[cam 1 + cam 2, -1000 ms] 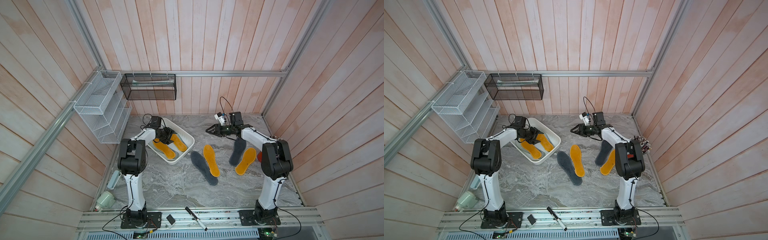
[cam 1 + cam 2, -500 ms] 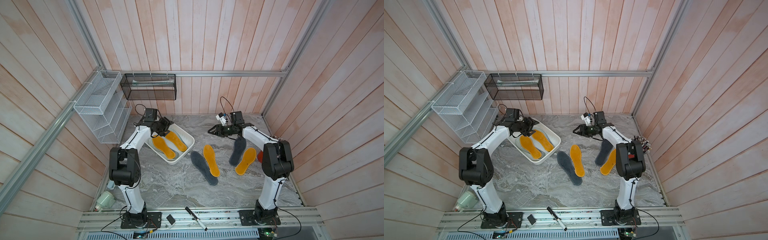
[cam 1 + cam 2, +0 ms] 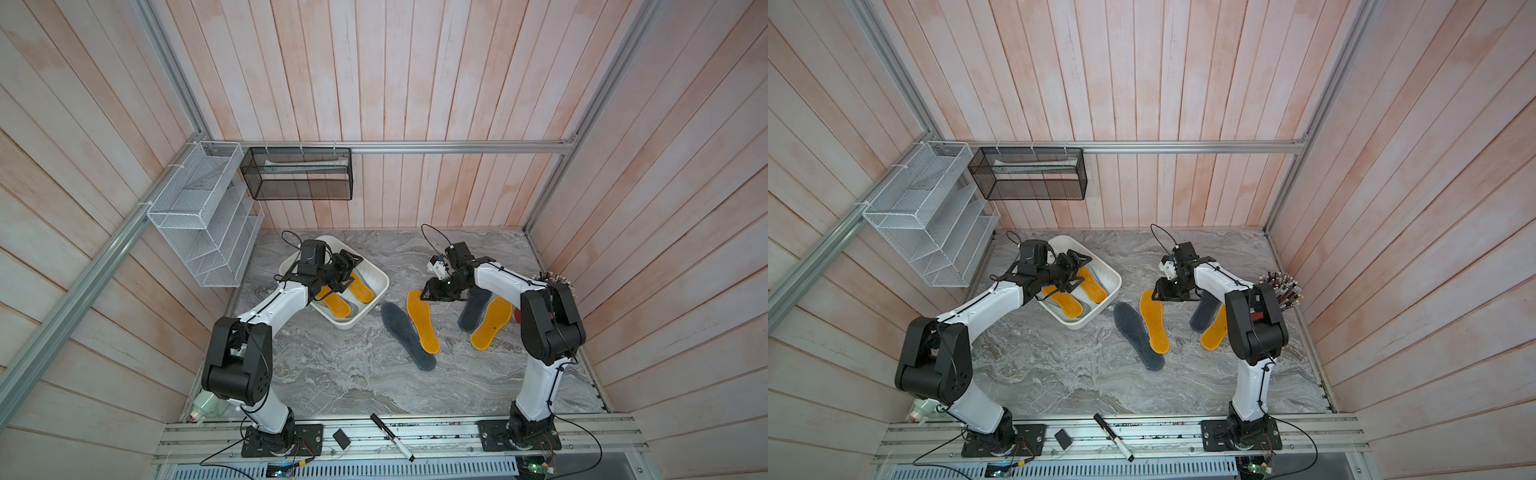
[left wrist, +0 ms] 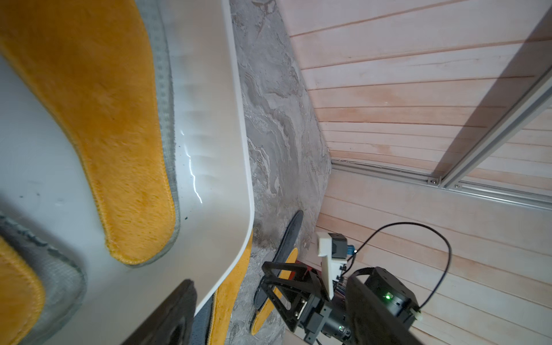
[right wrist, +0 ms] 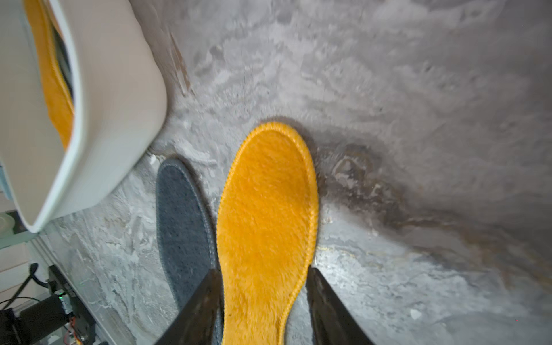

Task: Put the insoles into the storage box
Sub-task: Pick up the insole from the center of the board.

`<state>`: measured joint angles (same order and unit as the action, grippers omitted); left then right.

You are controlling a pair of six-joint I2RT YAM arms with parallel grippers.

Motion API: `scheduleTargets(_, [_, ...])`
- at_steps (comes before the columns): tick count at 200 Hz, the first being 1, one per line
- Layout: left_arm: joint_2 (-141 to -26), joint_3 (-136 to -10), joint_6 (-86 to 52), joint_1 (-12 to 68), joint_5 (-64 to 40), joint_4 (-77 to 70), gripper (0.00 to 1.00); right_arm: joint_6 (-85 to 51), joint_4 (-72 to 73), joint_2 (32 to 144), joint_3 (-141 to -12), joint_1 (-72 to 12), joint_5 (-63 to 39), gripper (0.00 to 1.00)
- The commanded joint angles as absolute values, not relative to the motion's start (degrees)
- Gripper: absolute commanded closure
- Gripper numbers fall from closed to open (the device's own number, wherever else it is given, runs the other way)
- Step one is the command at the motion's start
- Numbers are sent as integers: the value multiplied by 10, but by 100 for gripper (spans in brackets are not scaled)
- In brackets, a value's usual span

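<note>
Left gripper (image 3: 353, 270) spread wider, empty, over the storage box (image 3: 380, 286), delivery apparently done. Right gripper (image 3: 432, 293), half-open, straddled the next orange insole (image 3: 422, 320).

Table (image 3: 340, 374), rear left: storage box (image 3: 369, 309), two insoles (image 3: 337, 305) side by side inside (atop further insoles (image 4: 165, 98)). Right of box, on table: insole pair (image 3: 422, 322), edges touching. Further right: second pair (image 3: 489, 325), overlapping. Left wall: wire rack (image 3: 199, 216). Back wall: mesh basket (image 3: 297, 174). Front rail: marker (image 3: 392, 436).
</note>
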<state>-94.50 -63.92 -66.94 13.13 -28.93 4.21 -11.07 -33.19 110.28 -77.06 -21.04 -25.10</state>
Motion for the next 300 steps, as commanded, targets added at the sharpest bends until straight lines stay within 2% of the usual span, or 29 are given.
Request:
scheduleTargets(1, [-941, -651, -667, 137, -288, 22, 20, -109, -361, 1083, -760, -231, -187, 50])
scheduleTargets(70, [-910, -629, -658, 141, -283, 45, 21, -140, -346, 1058, -709, -242, -169, 51])
scheduleTargets(178, [-862, -590, -656, 156, -244, 96, 20, -155, -339, 1078, -689, -267, -139, 52])
scheduleTargets(237, [-868, -590, -664, 157, -241, 96, 20, -170, -328, 1085, -675, -274, -107, 57])
scheduleTargets(300, [-878, -594, -663, 157, -245, 97, 20, -171, -323, 1111, -690, -298, -118, 60])
